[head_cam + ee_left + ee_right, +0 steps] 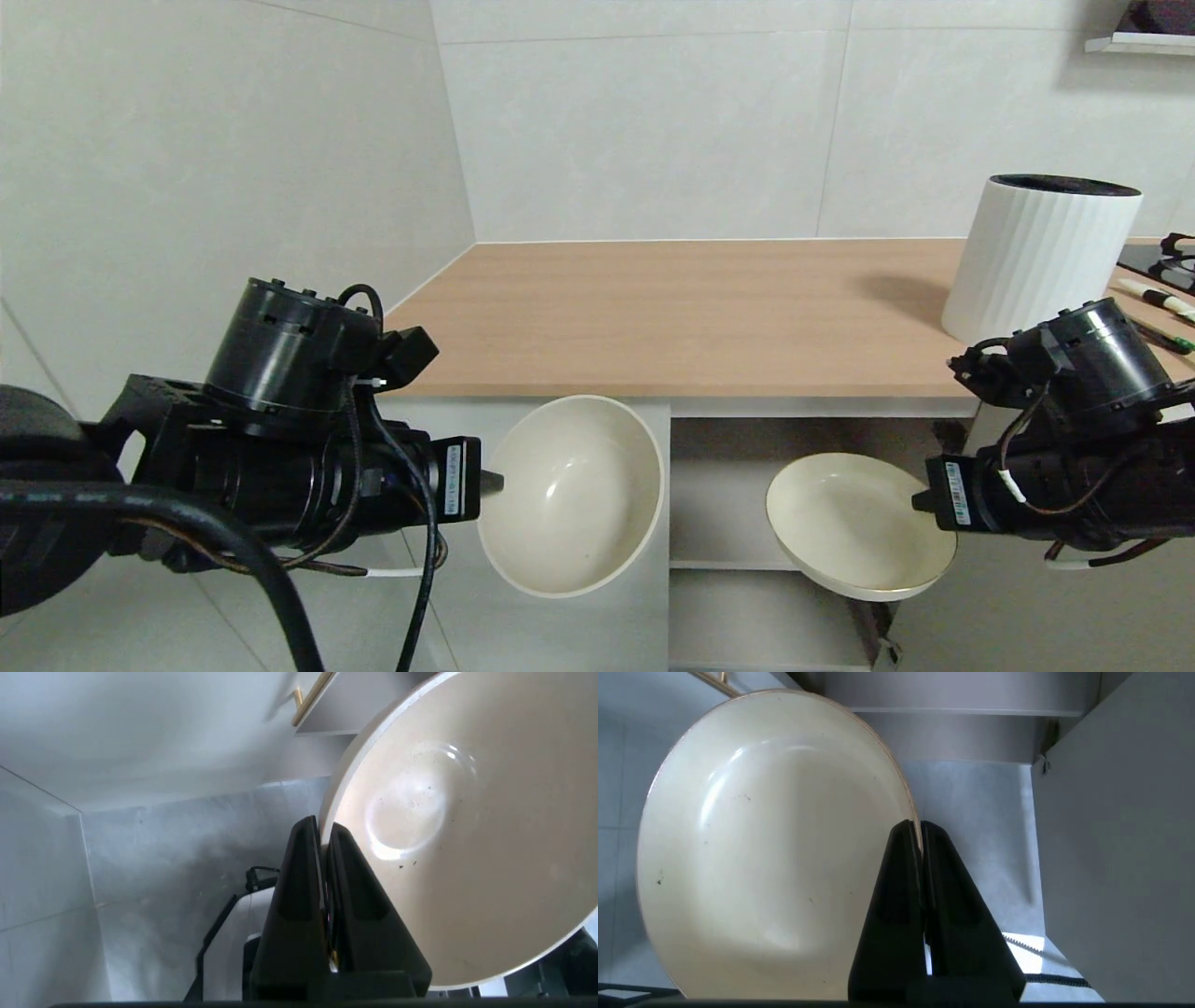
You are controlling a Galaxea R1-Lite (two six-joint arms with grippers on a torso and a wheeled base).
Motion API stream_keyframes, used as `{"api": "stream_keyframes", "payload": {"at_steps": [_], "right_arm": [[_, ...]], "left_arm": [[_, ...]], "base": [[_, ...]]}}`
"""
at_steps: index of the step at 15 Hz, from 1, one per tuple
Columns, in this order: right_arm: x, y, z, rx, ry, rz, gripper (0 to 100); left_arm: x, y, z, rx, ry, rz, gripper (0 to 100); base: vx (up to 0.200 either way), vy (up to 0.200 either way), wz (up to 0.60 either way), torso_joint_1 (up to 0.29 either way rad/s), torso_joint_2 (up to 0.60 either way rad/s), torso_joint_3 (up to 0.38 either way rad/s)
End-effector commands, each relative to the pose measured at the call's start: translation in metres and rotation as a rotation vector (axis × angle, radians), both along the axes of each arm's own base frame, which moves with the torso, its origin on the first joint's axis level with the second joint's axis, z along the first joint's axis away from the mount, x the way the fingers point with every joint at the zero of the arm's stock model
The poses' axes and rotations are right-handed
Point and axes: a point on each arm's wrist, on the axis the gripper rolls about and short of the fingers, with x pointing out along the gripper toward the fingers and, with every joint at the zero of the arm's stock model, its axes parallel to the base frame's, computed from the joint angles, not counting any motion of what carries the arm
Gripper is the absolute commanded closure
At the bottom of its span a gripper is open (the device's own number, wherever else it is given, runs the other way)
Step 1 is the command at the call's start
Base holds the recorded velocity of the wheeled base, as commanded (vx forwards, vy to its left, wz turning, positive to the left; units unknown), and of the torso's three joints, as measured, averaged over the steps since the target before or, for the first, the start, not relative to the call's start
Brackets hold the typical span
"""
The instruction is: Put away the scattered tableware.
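Observation:
My left gripper (493,483) is shut on the rim of a cream bowl (571,495), which is tipped on its side with its hollow facing me, below the counter's front edge. The left wrist view has the same bowl (467,831) pinched between the black fingers (304,873). My right gripper (920,501) is shut on the rim of a cream plate (854,523), held nearly level in front of the open cabinet. From the right wrist, that plate (766,831) sits clamped by the fingers (901,873).
A wooden countertop (691,313) runs along the tiled wall. On its right stands a white ribbed cylinder (1041,257), with utensils (1158,301) beyond it. Below the counter is an open cabinet with a shelf (728,563) and a panel (588,635) on its left.

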Motion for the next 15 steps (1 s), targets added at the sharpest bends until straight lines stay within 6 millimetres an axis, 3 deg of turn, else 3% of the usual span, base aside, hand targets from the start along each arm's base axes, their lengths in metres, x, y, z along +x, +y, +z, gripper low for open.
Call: {"api": "stream_keyframes", "payload": {"at_steps": [1, 6, 15], "right_arm": [[0.0009, 0.0006, -0.0015, -0.003, 0.006, 0.001, 100], [0.0000, 0.0002, -0.0034, -0.014, 0.011, 0.010, 100], [0.0014, 0.0008, -0.0052, -0.016, 0.016, 0.010, 100]], "left_arm": [[0.0004, -0.0002, -0.0007, 0.000, 0.003, 0.001, 100], [-0.0012, -0.0012, -0.0027, 0.005, 0.009, -0.008, 100], [-0.0006, -0.0055, -0.0070, 0.013, 0.023, -0.022, 100]], "base": [[0.000, 0.000, 0.00, 0.000, 0.00, 0.000], [0.000, 0.000, 0.00, -0.065, 0.18, 0.113], [0.000, 0.000, 0.00, -0.134, 0.44, 0.308]]}}
